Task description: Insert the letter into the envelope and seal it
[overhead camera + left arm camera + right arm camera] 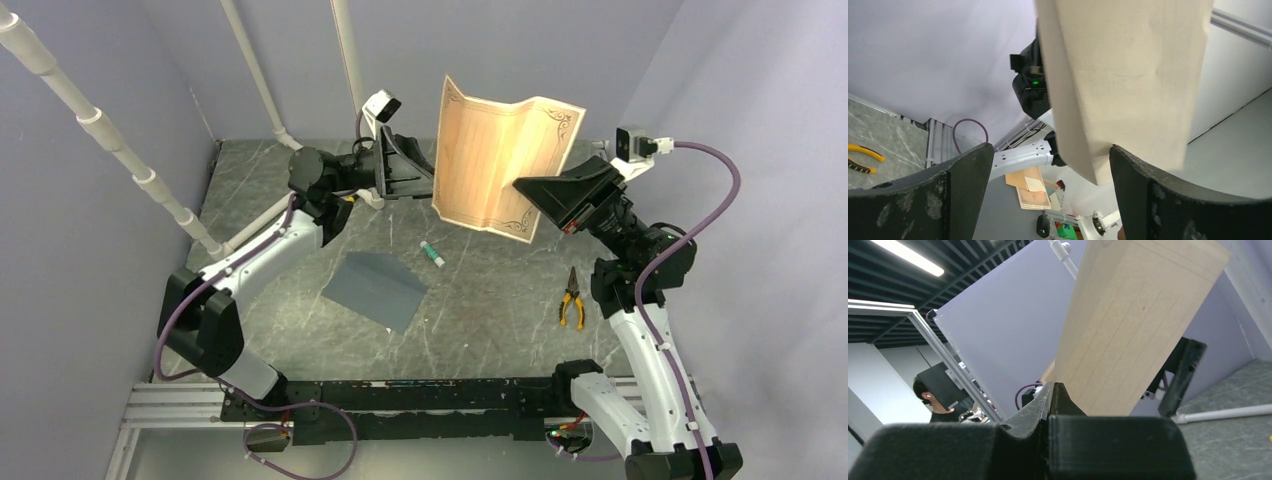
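Letter [505,165] stands upright in mid-air over the far middle of the table [500,320], pinched at its lower right edge by the right gripper [545,195]. The left gripper [425,185] gapes at its left edge, and the envelope [375,290] lies flat nearer, well apart. Seen from the left wrist, the sheet's edge sits between widely spread fingers [1138,180], unclamped. Seen from the right wrist, the jaws are shut tight on the paper. A clean next move likely means the left closing squarely on that edge before any lowering.
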